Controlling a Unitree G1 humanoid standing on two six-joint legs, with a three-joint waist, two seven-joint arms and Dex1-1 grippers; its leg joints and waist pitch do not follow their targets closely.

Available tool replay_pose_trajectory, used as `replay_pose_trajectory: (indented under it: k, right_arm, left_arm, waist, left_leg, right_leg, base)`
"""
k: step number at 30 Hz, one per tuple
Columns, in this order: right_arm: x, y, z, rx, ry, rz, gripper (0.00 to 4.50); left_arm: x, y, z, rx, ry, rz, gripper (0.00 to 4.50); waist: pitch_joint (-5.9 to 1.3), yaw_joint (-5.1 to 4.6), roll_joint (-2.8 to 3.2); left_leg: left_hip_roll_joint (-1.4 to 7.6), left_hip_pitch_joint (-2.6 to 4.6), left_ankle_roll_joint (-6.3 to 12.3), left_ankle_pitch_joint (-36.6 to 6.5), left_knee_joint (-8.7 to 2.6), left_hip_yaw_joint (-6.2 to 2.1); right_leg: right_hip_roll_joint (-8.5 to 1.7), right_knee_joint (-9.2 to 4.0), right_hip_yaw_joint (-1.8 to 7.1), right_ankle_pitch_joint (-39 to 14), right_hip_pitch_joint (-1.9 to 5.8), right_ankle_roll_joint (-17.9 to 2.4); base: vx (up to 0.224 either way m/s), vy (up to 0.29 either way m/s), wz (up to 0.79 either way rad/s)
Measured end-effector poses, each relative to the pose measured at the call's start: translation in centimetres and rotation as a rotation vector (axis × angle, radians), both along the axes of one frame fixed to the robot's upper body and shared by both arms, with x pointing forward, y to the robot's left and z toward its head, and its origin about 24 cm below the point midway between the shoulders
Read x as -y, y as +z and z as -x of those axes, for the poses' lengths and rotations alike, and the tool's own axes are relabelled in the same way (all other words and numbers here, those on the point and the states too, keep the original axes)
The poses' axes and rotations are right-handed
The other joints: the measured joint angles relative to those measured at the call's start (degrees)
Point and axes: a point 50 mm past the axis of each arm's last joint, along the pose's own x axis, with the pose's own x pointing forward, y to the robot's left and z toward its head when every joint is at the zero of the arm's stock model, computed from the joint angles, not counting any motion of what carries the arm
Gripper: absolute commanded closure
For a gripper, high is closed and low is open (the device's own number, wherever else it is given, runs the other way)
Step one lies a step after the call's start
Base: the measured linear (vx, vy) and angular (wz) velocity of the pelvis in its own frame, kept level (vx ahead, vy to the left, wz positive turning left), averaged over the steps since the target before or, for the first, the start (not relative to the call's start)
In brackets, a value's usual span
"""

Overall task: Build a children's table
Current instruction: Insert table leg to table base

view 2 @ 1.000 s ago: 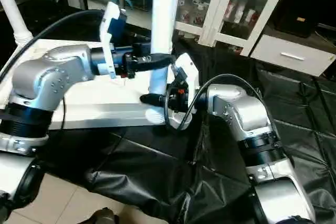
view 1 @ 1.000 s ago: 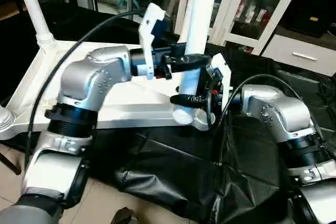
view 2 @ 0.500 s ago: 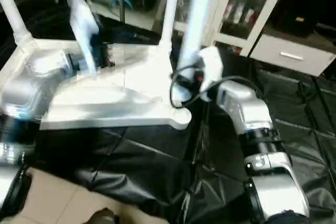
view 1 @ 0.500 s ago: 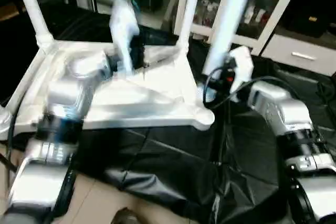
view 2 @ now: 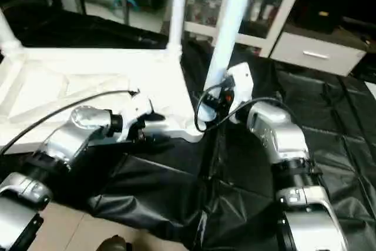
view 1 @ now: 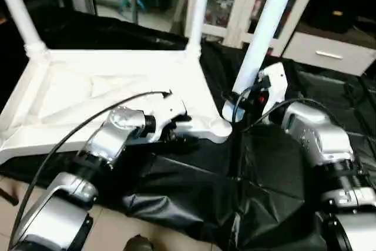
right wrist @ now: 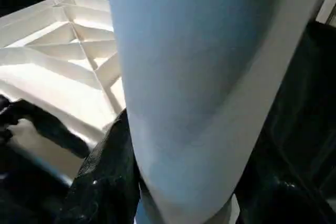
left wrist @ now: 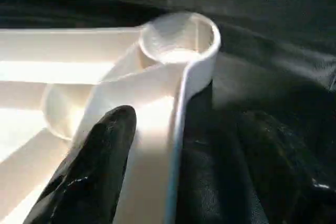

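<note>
Black-draped tabletop [view 1: 188, 198] carries the upturned children's table [view 1: 76, 95]; my left end effector [view 1: 176, 130], fingers apart, straddles its rim, while my right end effector [view 1: 249, 99] clamps the last leg [view 1: 264, 30] beside the empty corner socket [left wrist: 178, 38].

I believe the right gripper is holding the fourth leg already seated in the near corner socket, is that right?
Not quite. The right gripper does hold the leg, but the leg is not seated: the left wrist view shows the socket empty, with the leg's threaded end above it.
</note>
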Motion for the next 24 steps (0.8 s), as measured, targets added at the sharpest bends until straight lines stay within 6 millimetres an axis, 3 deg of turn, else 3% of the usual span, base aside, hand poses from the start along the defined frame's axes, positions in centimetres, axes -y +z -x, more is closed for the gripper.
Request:
replay_pose_trajectory:
  k: [7, 16, 24]
  right_arm:
    - [-0.4, 0.2, 0.2, 0.000, 0.016, -0.006, 2.61]
    - [-1.2, 0.2, 0.5, -0.007, 0.087, 0.001, 2.61]
    - [-1.5, 0.3, 0.6, -0.008, 0.117, 0.002, 2.61]
  left_arm:
    - [-0.7, -0.5, -0.6, -0.024, 0.004, -0.057, 1.51]
    - [-1.8, -0.4, -0.8, -0.045, -0.003, -0.074, 2.25]
    - [-1.1, -0.7, -1.0, -0.089, 0.002, -0.014, 2.82]
  waist:
    - [-0.24, -0.02, 1.01]
    - [-0.23, 0.10, 1.02]
    - [-0.27, 0.27, 1.09]
  left_leg:
    - [-0.01, 0.00, 0.00, 0.00, -0.01, 0.01]
    - [0.00, 0.00, 0.00, 0.00, 0.00, 0.01]
    - [-0.03, 0.01, 0.01, 0.00, 0.00, 0.02]
  right_leg:
    - [0.00, -0.01, 0.00, 0.02, -0.02, -0.04]
    - [-0.01, -0.02, 0.01, 0.02, -0.01, -0.04]
    - [-0.04, -0.02, 0.01, 0.05, 0.03, -0.09]
  base:
    - [0.000, 0.000, 0.00]
    - [0.000, 0.000, 0.00]
    - [0.000, 0.000, 0.00]
